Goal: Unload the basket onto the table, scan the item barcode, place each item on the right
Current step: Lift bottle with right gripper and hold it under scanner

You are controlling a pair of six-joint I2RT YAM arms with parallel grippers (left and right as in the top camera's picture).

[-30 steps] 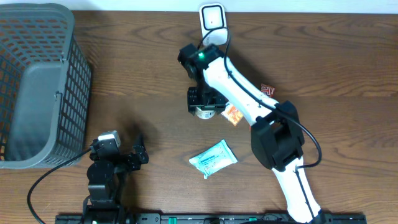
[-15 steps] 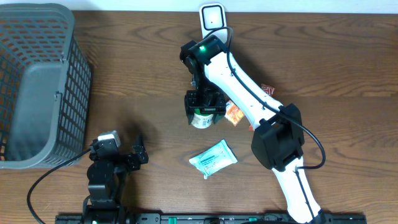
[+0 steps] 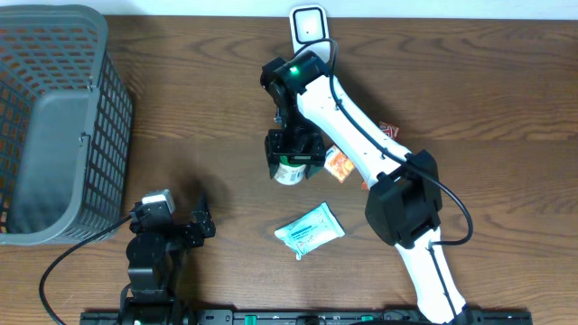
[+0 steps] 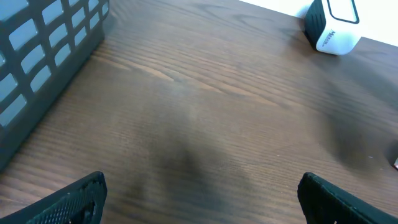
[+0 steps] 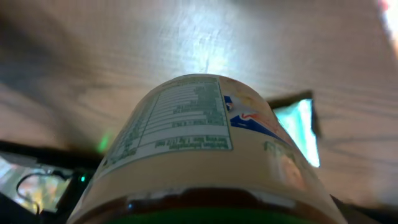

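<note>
Landmark: I take the scanner (image 3: 308, 25) as my reference; it is white and stands at the far edge of the table (image 3: 506, 90).
Item: the jar (image 3: 289, 171) sits on the near side of the scanner, close to it but apart, and roughly in line with its face.
Right gripper: the right gripper (image 3: 293, 155) is clamped on the jar, one finger on each side of it.
Why held so: I judge the arm reaches out from the near edge to bring the jar under the scanner's window. My wrist view shows the jar (image 5: 199, 137) with its printed facts panel up. I see no barcode on that side, so the jar probably needs turning.
Lift: the jar looks clear of the wood to me, though I cannot be sure from above.
Left gripper: the left gripper (image 4: 202, 183) has its jaws spread wide and grips nothing. It is parked well back from the scanner, near the front edge on the left side, out of the working arm's way.
Basket: the grey basket (image 3: 113, 135) is well off to the left of the scanner. I take it for the drop place once the scan is done.
Waiting goods: a teal packet (image 3: 309, 229) lies nearer to me than the jar. Two red and orange packets (image 3: 338, 166) are partly hidden beside the right arm.
Surface: dark brown wood grain, with a bright glare patch in the right wrist view.
Room: only a pale strip shows behind the scanner, and I cannot tell more.
</note>
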